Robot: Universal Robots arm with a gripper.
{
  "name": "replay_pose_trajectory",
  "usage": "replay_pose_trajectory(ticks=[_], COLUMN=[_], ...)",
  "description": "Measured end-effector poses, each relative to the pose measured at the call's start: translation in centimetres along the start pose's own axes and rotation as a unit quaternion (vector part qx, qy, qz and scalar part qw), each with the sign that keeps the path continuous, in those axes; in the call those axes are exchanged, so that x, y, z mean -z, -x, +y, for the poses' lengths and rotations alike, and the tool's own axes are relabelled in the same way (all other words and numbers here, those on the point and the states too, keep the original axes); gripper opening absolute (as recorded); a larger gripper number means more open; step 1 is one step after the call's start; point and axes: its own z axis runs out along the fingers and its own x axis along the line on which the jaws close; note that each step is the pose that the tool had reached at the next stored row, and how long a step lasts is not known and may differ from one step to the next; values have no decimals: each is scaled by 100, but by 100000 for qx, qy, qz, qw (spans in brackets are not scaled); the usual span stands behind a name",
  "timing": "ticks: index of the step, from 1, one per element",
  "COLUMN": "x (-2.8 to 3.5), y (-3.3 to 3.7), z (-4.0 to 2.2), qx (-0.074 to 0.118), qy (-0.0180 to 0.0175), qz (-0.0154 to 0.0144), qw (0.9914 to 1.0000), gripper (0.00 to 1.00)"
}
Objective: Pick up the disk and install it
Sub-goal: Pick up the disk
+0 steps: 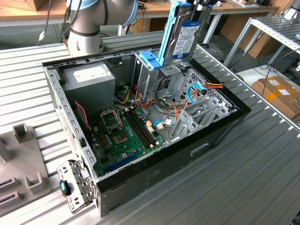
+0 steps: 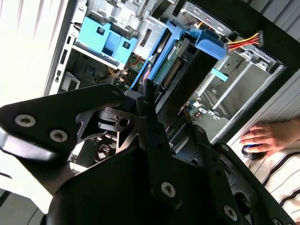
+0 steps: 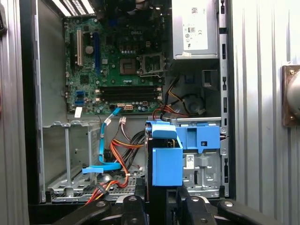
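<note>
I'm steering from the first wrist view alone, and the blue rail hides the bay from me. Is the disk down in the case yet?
Observer: Not yet. In the exterior view the disk stands upright, mostly above the case, with its lower end at the top of the grey drive cage.
Operator: Good. Is anyone close to the case?
Observer: Yes. In the second wrist view a hand rests on the ribbed table just outside the case wall.
</note>
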Motion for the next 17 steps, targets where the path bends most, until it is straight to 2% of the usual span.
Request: replay_pose_trajectory(ticks=[5, 17], x=[-2, -2], y=[-99, -111], z=[-3, -4], qx=[0, -1], qy=[1, 0], qz=[-7, -3], qw=[100000, 100000], gripper=[35, 35])
